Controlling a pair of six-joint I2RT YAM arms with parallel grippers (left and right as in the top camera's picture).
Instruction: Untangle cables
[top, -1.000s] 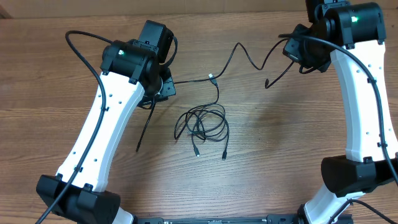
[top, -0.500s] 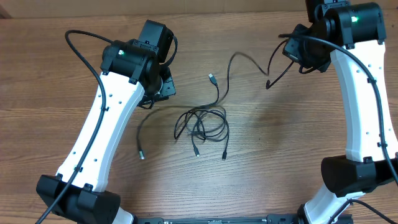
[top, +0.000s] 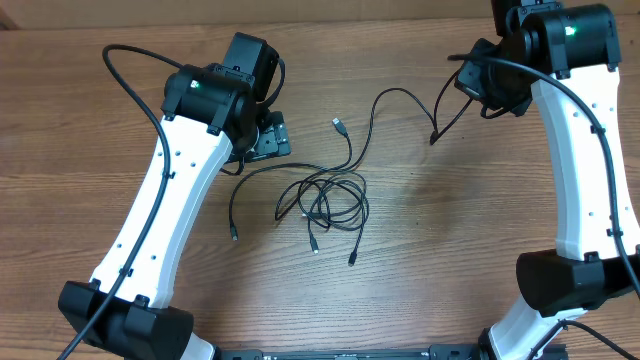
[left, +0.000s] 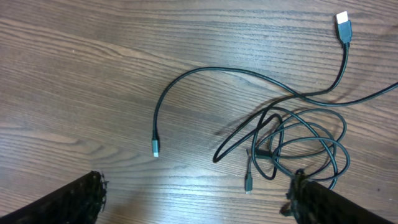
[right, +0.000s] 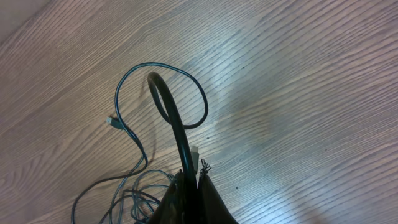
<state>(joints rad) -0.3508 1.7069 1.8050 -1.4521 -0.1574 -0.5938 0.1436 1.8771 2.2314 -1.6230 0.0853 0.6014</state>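
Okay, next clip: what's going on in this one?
Two robot arms are untangling thin black cables on a wooden table. The right gripper is shut on one cable at the far right. The left gripper hangs open and empty. The knotted bundle lies mid-table, one loose strand curving out to its left.

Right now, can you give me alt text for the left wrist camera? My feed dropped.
A loose tangle of thin black cables lies on the wooden table at lower right, with one cord arcing left to a small plug and a flat silver plug at top right. The left pincer is open and empty, its fingers at the bottom corners.
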